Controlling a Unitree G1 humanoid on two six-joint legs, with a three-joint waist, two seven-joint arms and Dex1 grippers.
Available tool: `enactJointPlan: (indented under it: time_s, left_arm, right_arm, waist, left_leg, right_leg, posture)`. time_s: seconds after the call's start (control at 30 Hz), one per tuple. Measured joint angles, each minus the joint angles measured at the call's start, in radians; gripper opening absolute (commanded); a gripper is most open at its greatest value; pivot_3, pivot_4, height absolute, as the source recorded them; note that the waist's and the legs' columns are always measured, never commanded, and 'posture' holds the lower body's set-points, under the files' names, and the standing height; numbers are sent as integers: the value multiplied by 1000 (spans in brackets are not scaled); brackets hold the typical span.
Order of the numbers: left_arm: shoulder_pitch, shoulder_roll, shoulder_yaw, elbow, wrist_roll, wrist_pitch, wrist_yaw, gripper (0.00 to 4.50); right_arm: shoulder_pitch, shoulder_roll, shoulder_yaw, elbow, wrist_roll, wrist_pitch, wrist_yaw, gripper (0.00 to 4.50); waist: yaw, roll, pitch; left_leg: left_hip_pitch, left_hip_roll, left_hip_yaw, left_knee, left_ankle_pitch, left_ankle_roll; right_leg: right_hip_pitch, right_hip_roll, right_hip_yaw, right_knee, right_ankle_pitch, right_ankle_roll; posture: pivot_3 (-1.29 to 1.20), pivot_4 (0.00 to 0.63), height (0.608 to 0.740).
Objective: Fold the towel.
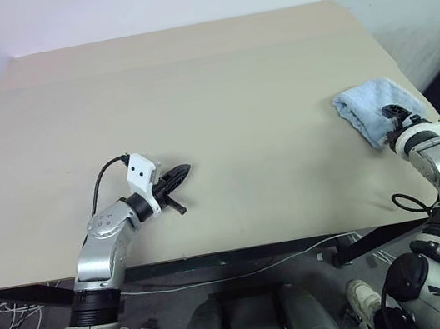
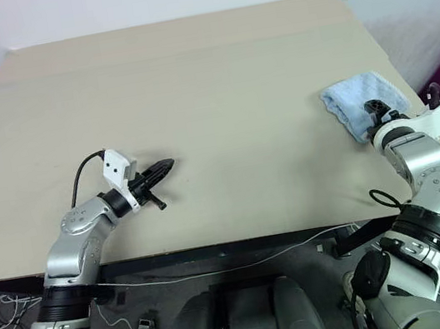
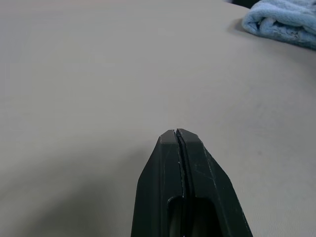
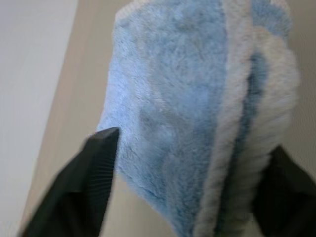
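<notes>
The towel (image 1: 371, 105) is a light blue terry cloth, folded into a small thick bundle near the table's right edge. My right gripper (image 1: 391, 113) is at the towel's near end. In the right wrist view its black fingers (image 4: 98, 163) stand wide apart, open, with the towel (image 4: 173, 98) and its whitish piped edge between them. My left gripper (image 1: 183, 171) hovers over bare table at the front left, shut on nothing, pointing toward the right. Its wrist view shows the fingertips (image 3: 177, 133) pressed together, with the towel (image 3: 286, 22) far ahead.
The beige table (image 1: 191, 93) spreads wide and bare between the two arms. The towel lies close to the table's right edge (image 1: 425, 101). Cables (image 1: 10, 322) hang below the front edge.
</notes>
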Motion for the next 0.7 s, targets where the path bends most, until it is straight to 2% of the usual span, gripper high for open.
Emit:
enactJointPlan:
  time_s: [0.23,0.33,0.5,0.7]
  left_arm:
    - [2,0,1,0,1,-2,0,0]
    - [10,1,13,2,5,-5,9,0]
    - [10,3,77,52,8,-26,72,0]
    - [3,31,150,110,27,-48,148,0]
  right_arm:
    - [0,-43,28,-1,-99,-117,9,4454]
    - [0,-81,67,-13,-157,-151,59,4454]
    - [18,-175,237,-77,-317,-202,243,4454]
    - [97,-223,529,-171,-494,-216,519,4454]
  waist:
    - [1,0,0]
    - [-1,0,0]
    - [-3,0,0]
    - [1,0,0]
  left_leg:
    - [0,0,0,0,0,0]
    - [0,0,0,0,0,0]
    - [0,1,0,0,0,0]
    - [0,0,0,1,0,0]
  right_leg:
    - [0,0,0,0,0,0]
    - [0,0,0,0,0,0]
    - [0,1,0,0,0,0]
    - [0,0,0,0,0,0]
  posture:
    - [0,150,740]
    - [0,150,740]
    - [0,150,740]
    - [0,150,740]
